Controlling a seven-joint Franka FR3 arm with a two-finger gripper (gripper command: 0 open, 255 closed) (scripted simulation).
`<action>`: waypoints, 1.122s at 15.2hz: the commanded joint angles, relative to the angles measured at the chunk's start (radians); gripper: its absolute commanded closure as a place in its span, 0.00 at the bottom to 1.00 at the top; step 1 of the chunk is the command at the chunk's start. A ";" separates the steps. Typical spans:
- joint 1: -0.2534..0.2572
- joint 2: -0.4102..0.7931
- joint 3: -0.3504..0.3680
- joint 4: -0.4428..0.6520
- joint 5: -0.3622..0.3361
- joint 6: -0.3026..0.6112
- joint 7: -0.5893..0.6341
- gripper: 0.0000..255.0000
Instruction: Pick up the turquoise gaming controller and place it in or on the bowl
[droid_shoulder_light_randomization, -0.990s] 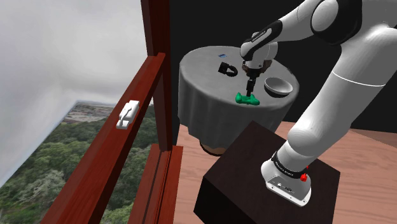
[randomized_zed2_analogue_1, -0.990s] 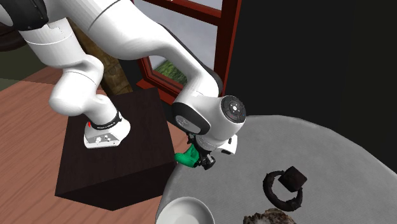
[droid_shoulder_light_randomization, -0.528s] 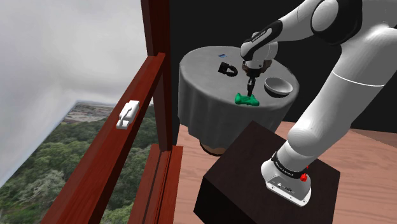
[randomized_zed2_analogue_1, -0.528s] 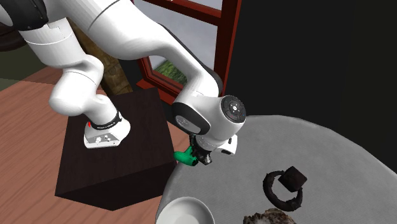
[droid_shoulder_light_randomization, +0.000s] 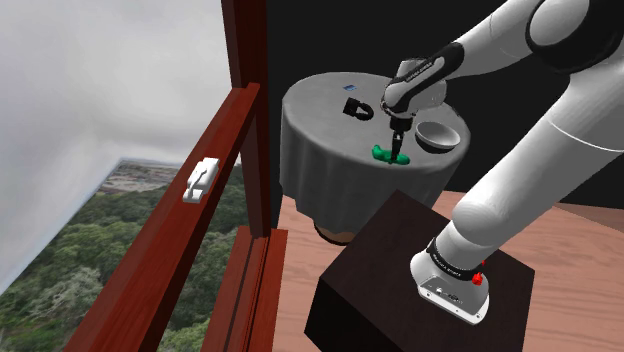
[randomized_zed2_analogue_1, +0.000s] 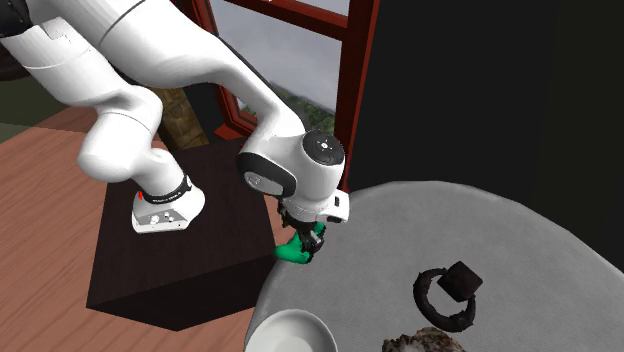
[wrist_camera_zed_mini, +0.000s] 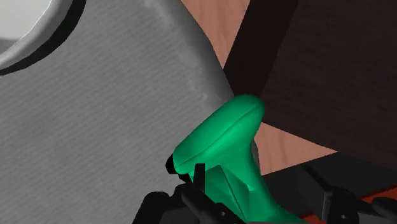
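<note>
A red-brown wooden window frame with a small white latch fills the shoulder view's left, treetops showing below it. Next comes the round tabletop draped in grey cloth, with a black area behind it. Toward its far side sits a small black ring-shaped object with a dark block on it; what it is cannot be made out. To its right, near the rim facing the stand, is the green gaming controller, low against the cloth, its long axis running roughly across the shoulder view. The black gripper comes down onto its right-hand part and hides that end; whether it is clamped on the controller I cannot tell. Just right, apart from the controller, stands the grey round bowl; the dark box stand is at lower right.

In the second exterior view the controller sits at the tabletop's left edge, half covered by the gripper, and the bottom edge cuts off the bowl. In the wrist view one rounded handle of the controller points away from the gripper toward the cloth's edge, its other end cut off.
</note>
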 joint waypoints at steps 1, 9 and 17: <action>-0.052 -0.159 0.029 -0.287 -0.289 0.516 0.010 0.00; -0.054 0.001 0.019 -0.264 -0.282 0.655 0.012 0.00; -0.054 0.001 0.019 -0.264 -0.282 0.655 0.012 1.00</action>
